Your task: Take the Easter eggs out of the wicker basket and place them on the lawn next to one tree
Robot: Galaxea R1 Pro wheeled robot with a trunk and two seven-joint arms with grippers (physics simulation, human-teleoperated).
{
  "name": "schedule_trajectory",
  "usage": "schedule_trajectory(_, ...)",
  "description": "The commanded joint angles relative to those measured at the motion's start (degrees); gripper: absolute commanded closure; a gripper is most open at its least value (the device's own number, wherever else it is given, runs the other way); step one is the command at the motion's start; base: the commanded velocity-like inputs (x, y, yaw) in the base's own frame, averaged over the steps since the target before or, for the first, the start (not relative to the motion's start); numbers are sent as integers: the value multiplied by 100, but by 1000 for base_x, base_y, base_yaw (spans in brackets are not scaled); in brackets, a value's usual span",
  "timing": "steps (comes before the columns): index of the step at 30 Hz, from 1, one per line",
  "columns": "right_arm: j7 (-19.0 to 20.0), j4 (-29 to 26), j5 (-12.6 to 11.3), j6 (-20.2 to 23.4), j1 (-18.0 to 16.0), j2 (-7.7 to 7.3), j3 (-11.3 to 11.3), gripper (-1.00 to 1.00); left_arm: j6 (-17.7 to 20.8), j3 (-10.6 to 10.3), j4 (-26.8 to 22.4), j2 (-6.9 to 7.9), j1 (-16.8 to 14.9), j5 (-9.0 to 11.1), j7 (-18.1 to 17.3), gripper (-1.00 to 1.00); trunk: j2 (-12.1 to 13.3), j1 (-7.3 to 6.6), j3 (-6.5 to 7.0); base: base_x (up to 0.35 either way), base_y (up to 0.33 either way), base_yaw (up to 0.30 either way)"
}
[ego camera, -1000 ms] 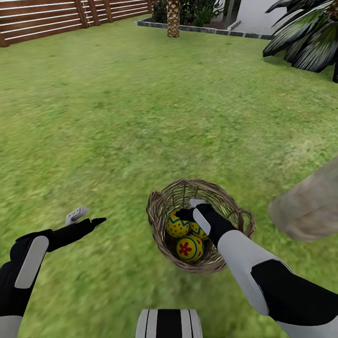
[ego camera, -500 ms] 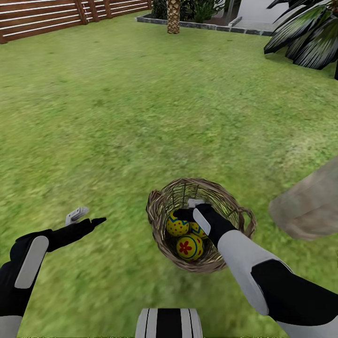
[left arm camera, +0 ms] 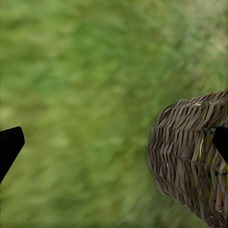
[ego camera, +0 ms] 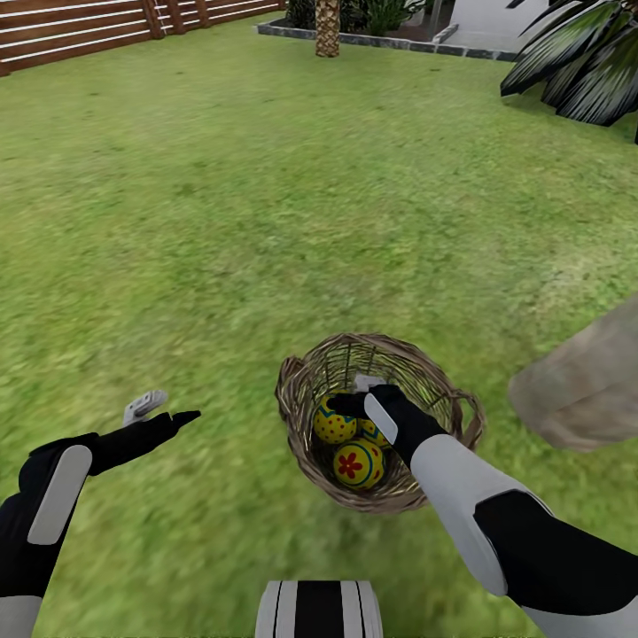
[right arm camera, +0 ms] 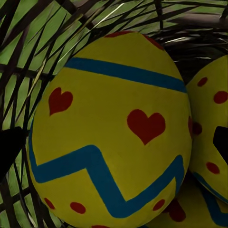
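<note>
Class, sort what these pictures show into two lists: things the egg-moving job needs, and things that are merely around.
Needed for the job:
- three Easter eggs, in the wicker basket
- lawn
- right gripper, reaching into the basket
- grey-brown trunk beside the basket

Merely around:
- wooden fence
- palm trunk
- dark palm fronds
- left gripper, open over grass

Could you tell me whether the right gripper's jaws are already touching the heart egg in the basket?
Cannot tell. In the right wrist view the heart egg sits between the dark fingertips at the frame edges, but no contact or gap shows plainly.
</note>
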Motion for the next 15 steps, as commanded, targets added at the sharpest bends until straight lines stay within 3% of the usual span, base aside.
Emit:
schedule_trajectory(1, -47, -6, -53, 17, -3, 0, 27, -100, 27, 11, -2, 0, -2, -48, -55, -100, -1, -1, -4, 0, 0, 0)
schedule_trajectory(15, -55, -32, -11, 15, -20, -3, 64, -100, 18, 28, -81, 8, 33, -19, -64, -100, -1, -1, -4, 0, 0, 0)
